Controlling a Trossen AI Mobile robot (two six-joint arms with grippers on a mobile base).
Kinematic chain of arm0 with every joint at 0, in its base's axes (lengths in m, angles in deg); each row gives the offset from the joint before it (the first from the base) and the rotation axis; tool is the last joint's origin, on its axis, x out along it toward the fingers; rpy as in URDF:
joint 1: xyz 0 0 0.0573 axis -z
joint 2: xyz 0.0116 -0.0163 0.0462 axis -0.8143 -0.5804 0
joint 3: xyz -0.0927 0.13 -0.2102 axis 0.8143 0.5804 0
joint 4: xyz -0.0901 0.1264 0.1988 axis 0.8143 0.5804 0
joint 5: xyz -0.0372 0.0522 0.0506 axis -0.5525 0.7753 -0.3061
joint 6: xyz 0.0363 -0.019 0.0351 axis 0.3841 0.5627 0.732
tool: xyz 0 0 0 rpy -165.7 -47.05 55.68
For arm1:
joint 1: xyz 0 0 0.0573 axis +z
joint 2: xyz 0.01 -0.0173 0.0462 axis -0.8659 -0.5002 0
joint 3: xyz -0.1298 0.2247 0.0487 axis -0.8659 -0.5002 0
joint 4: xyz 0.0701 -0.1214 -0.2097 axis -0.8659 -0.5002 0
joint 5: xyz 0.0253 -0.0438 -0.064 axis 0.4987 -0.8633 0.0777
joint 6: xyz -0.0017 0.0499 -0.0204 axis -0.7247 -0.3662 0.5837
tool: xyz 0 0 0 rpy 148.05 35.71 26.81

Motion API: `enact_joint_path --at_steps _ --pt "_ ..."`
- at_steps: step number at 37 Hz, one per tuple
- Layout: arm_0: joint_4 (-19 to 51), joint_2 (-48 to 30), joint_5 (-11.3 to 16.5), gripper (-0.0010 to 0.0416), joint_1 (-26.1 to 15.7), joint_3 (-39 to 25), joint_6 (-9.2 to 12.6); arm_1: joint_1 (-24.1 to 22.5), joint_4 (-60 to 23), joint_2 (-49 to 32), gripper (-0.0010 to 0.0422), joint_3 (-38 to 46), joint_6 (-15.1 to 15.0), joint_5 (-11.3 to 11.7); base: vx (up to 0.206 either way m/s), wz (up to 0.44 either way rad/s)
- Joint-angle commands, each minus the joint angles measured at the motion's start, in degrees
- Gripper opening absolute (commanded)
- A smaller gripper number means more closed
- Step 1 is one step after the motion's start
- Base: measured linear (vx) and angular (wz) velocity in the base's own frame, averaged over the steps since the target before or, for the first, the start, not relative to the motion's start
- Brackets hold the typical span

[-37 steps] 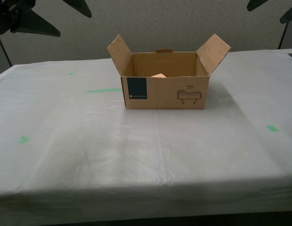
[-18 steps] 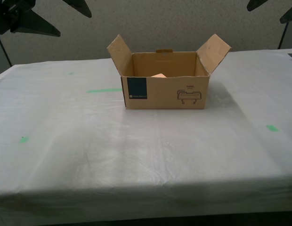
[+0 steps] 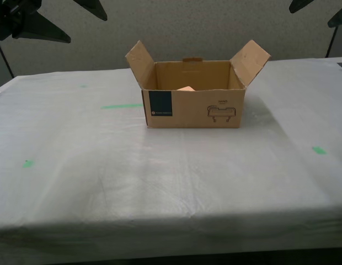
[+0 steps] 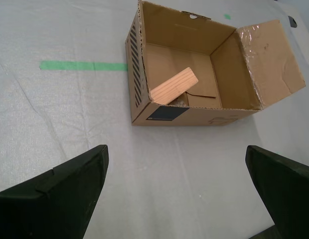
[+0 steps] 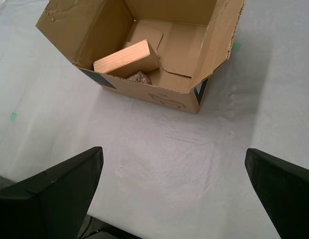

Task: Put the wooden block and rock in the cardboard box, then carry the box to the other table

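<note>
Now my first end effector (image 5: pixel 174 191) and my second end effector (image 4: pixel 174 191) both hang with fingers spread wide, holding nothing. Toward the bench's (image 3: pixel 160 176) far edge sits the cardboard box (image 3: pixel 193 107), flaps open. Inside, the wooden block (image 5: pixel 127 59) leans tilted, what looks like the rock (image 5: pixel 139 77) beneath it.

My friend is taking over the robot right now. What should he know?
My first end effector and my second end effector are both open, empty, raised clear of the brown cardboard box.
The box sits on the white cloth table with green tape marks.
The light-tan wooden block leans inside; the rough grey-brown rock lies beneath it.
Loading and carrying look done. Nothing obvious remains.
</note>
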Motion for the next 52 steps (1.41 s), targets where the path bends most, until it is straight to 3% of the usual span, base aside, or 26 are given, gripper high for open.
enact_joint_path --at_steps 1,52 --pt "-0.07 0.04 -0.17 0.0397 0.02 -0.02 0.20 0.02 0.11 0.00 0.0375 0.07 0.20 0.11 0.000 0.000" --pt "-0.07 0.04 -0.17 0.0397 0.02 -0.02 0.20 0.04 0.11 0.00 0.0375 0.07 0.20 0.11 0.000 0.000"
